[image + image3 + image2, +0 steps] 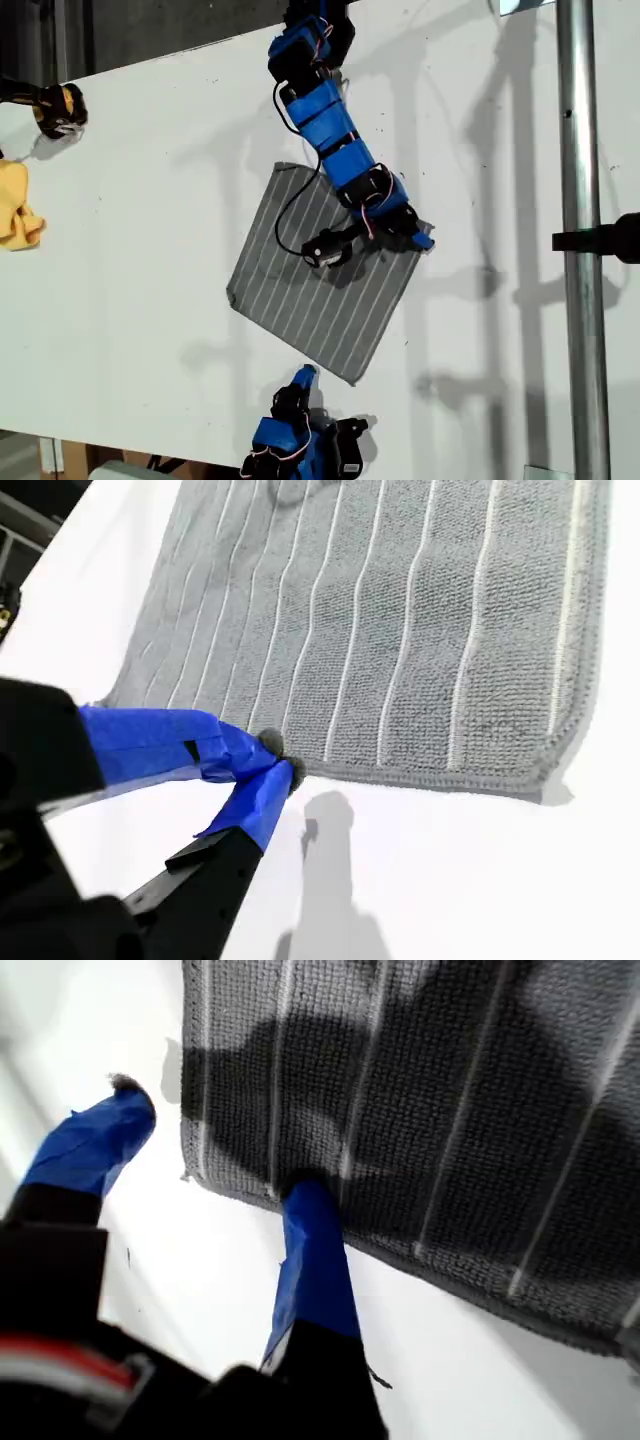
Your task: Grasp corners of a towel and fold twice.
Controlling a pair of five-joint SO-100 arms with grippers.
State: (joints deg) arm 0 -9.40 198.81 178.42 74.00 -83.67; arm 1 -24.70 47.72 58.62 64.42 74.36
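Reaching down over the towel, my first gripper wide apart, one finger touching its edge, my second gripper pinched together beside its edge at 6 o'clock in the exterior view.

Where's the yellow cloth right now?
The yellow cloth lies crumpled at the exterior view's left edge, on the table, well apart from the towel and just below a black-and-yellow object.

my first gripper jaws spread wide, arm stretched out low, my second gripper tips pinched together
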